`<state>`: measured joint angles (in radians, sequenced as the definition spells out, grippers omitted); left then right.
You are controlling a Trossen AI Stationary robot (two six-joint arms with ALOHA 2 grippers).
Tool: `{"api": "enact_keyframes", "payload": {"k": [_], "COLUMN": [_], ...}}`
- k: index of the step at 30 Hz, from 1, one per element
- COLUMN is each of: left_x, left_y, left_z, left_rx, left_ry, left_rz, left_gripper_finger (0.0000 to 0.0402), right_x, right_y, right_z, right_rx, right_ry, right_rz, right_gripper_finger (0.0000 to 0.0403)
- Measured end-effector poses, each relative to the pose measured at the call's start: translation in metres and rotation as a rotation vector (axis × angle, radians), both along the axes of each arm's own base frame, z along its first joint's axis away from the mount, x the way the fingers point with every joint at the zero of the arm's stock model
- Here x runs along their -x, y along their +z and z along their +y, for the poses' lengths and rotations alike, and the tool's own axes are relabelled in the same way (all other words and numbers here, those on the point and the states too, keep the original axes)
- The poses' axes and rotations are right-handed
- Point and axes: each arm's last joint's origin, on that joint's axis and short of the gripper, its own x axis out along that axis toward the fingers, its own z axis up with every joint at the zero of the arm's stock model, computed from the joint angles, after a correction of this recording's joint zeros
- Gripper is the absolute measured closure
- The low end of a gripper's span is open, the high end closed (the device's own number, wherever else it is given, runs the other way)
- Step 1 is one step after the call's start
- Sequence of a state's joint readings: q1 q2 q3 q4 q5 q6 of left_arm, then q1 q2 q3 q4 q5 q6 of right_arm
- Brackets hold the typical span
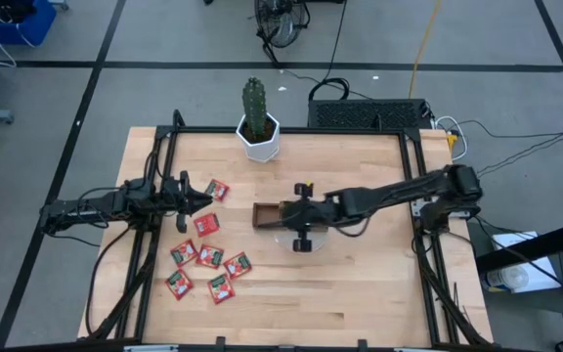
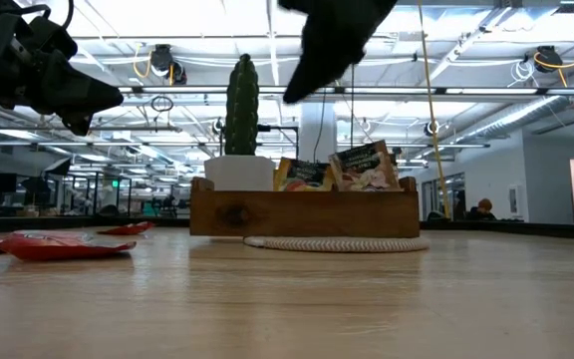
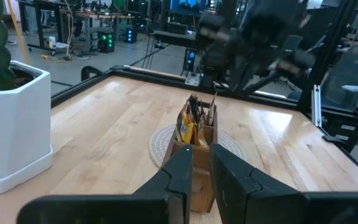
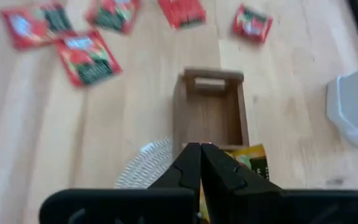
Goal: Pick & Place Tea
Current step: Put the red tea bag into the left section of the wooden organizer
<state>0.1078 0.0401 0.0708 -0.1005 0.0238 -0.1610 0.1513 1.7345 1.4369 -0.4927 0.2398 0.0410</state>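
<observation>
While the pale wood table (image 1: 360, 284) sits on a grey floor crossed by dark lines, the low view looks past it into a bright hall with ceiling lights and pipes.

At the left, the left gripper (image 1: 203, 199) hangs over the table beside the red sachets (image 1: 206, 256), its fingers (image 3: 182, 171) a narrow gap apart; I cannot tell if they hold anything. Seven red sachets lie flat on the left half, loosely scattered, each turned its own way.

Behind centre stands a cactus (image 1: 253, 106) in a white pot (image 1: 261, 143).

At centre the tray (image 1: 265, 214) rests on a round woven mat (image 2: 337, 242), its long axis running left to right; yellow sachets (image 2: 335, 171) stand upright in its right part, and its left end is bare.

The right gripper (image 1: 291, 210) hovers above the tray, fingers pressed together, empty.
</observation>
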Motion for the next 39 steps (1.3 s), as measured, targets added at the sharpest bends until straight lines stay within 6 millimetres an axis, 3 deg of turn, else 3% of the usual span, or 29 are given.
{"api": "enact_keyframes", "payload": {"k": [3, 7, 19, 25, 35, 39], "left_x": [0.000, 0.000, 0.000, 0.000, 0.000, 0.000], "left_y": [0.000, 0.000, 0.000, 0.000, 0.000, 0.000], "left_z": [0.000, 0.000, 0.000, 0.000, 0.000, 0.000], "left_rx": [0.000, 0.000, 0.000, 0.000, 0.000, 0.000], "left_ry": [0.000, 0.000, 0.000, 0.000, 0.000, 0.000], "left_rz": [0.000, 0.001, 0.000, 0.000, 0.001, 0.000], "left_gripper_finger": [0.0344, 0.0344, 0.0344, 0.0344, 0.0344, 0.0344], "right_x": [0.018, 0.052, 0.149, 0.189, 0.228, 0.234], "right_y": [0.010, 0.007, -0.062, -0.088, -0.102, -0.095], "right_z": [0.002, -0.003, -0.032, -0.051, -0.062, -0.062], "right_rx": [-0.004, 0.007, -0.021, -0.025, -0.058, -0.036], "right_ry": [0.008, -0.060, -0.054, -0.139, -0.152, -0.157], "right_rz": [-0.052, -0.130, -0.549, -0.642, -0.783, -0.849], "right_gripper_finger": [0.0403, 0.0403, 0.0403, 0.0403, 0.0403, 0.0403]}}
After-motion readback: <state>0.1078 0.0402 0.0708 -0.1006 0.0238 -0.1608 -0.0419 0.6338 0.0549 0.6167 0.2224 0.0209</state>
